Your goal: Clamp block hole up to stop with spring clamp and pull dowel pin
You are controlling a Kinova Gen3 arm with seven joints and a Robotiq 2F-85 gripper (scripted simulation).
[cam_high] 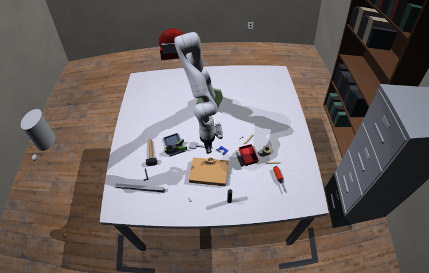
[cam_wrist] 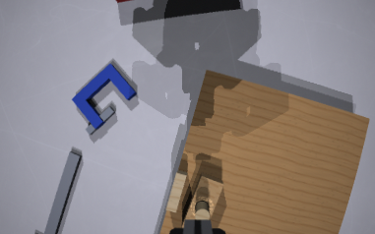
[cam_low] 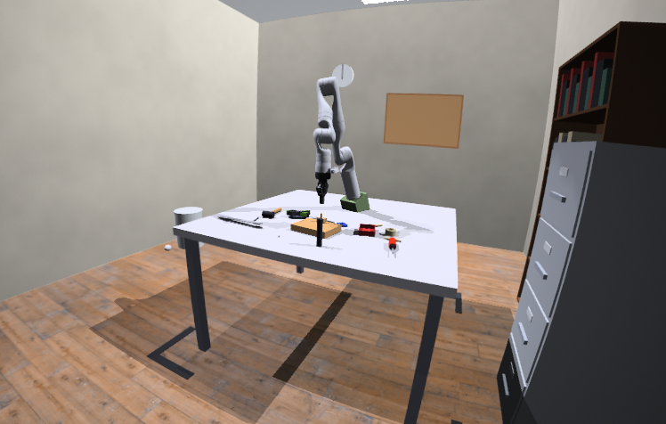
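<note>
The bench board (cam_high: 208, 175) (cam_wrist: 294, 162) lies on the table. In the wrist view the pale stop (cam_wrist: 177, 193) is at the board's edge. The small wooden block (cam_wrist: 215, 191) lies beside it, slightly askew, with a dark, shadowed gap between them. I cannot tell whether something loose is in the gap. The dowel pin (cam_wrist: 202, 208) (cam_low: 320, 216) stands up out of the block. A black and green spring clamp (cam_high: 175, 148) (cam_low: 298, 213) lies at the dark tray, left of the board. My gripper (cam_high: 208, 151) (cam_low: 321, 201) (cam_wrist: 198, 227) is shut and empty, pointing down above the table near the block.
A blue angular piece (cam_high: 219, 147) (cam_wrist: 93, 82) and a flat grey tool (cam_high: 192, 145) (cam_wrist: 66, 189) lie behind the board. A red bin (cam_high: 250, 163) and a red-handled tool (cam_high: 277, 174) are to the right. A black cylinder (cam_high: 229, 196) stands in front. A mallet (cam_high: 151, 161) lies left.
</note>
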